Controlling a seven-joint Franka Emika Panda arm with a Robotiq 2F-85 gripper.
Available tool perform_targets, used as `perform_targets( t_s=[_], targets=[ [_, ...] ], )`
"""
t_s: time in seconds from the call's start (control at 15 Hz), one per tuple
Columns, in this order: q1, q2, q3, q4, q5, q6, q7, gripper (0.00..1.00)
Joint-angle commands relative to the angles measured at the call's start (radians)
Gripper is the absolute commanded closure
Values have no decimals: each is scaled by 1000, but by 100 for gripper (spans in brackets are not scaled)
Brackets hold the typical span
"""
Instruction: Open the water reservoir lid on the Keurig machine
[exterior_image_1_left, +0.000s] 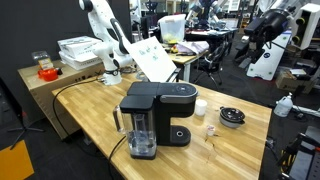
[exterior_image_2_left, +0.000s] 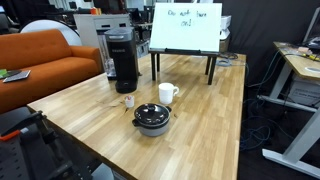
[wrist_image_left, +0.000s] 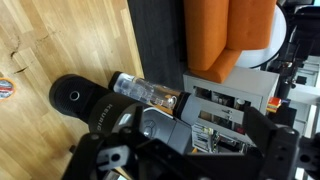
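Task looks not begun yet. The gripper (exterior_image_1_left: 112, 68) hangs in the air, well apart from the coffee machine (exterior_image_1_left: 157, 115), and touches nothing. Seen from the gripper, the machine is ahead and lower, w/ its clear water tank (exterior_image_1_left: 141, 138) on one side. The tank lid (exterior_image_1_left: 140, 98) seems to lie flat, i.e. closed, as far as these small pics show. In the wrist view only dark gripper parts fill the bottom, and the fingers are spread. Left to do, in my judgement: approach, reach the lid edge, lift it, so approx. all the work.
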Motion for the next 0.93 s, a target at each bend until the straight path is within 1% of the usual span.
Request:
perform_targets(
  t_s=[0.0,0.13,0.27,0.33,0.4,0.87],
  targets=[
    [-25,65,3,-2,167,35,-70,0],
    [-40,106,9,6,266,42,-110,0],
    [-58,137,23,15,319,43,-150,0],
    [-67,145,35,13,314,64,-170,0],
    [-75,128,37,2,289,33,-139,0],
    [-81,134,47,2,288,34,-143,0]
  ],
)
